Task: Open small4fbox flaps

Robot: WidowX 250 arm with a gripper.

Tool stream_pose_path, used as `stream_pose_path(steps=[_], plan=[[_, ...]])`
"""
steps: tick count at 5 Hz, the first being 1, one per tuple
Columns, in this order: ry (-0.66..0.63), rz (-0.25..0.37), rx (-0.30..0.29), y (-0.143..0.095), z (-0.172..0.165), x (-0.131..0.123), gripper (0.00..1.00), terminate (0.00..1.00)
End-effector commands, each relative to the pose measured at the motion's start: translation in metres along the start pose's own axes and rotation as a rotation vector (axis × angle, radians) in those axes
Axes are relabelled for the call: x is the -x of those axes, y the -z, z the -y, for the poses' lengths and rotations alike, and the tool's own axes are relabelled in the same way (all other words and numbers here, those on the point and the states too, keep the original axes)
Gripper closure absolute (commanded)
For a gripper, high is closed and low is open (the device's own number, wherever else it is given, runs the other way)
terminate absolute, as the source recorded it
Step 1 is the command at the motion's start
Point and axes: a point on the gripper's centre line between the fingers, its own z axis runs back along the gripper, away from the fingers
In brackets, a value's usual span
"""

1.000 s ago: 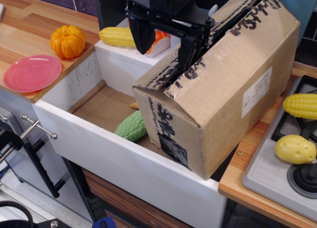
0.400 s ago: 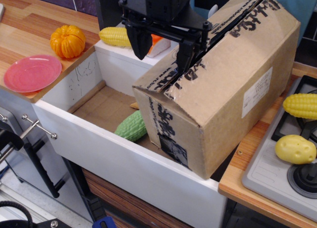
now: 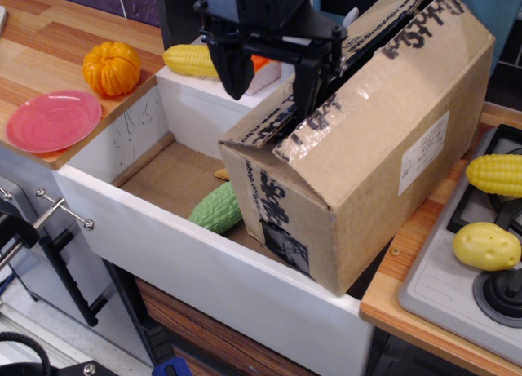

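Note:
The small4fbox (image 3: 375,164) is a large brown cardboard box with black lettering, shiny tape and a white label. It stands tilted in the white sink, leaning against the right counter. Its top flaps (image 3: 326,107) lie nearly shut, with a dark seam between them. My black gripper (image 3: 267,81) hangs over the box's top left edge, open. One finger (image 3: 308,86) reaches down at the seam between the flaps. The other finger (image 3: 235,76) hangs off the box to the left. It holds nothing.
A green bumpy vegetable (image 3: 216,207) lies in the sink (image 3: 204,270) by the box. An orange pumpkin (image 3: 111,68) and pink plate (image 3: 52,119) sit on the left counter. A corn cob (image 3: 192,59) lies behind. A corn cob (image 3: 496,174) and potato (image 3: 486,245) lie on the stove at right.
The gripper shifted a little left over the box's top. The flaps and box have hardly moved.

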Motion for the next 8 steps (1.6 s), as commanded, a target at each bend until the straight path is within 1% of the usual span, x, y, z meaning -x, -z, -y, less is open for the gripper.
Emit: stream_pose_path(steps=[1,2,3,4,5,6,7,8], plan=[[0.006,0.122,0.111,-0.028,0.04,-0.021,0.0,0.0],[-0.041,0.135,0.119,-0.028,0.062,-0.027,0.0,0.0],[-0.073,0.16,0.107,-0.022,0.077,-0.028,0.0,0.0],[-0.091,0.166,0.107,-0.016,0.091,-0.029,0.0,0.0],[-0.106,0.19,0.078,-0.002,0.106,-0.026,0.0,0.0],[-0.089,0.177,0.011,0.01,0.113,-0.022,0.0,0.0],[-0.083,0.187,-0.051,0.021,0.118,-0.014,0.0,0.0],[-0.066,0.19,-0.101,0.027,0.118,-0.01,0.0,1.0]])
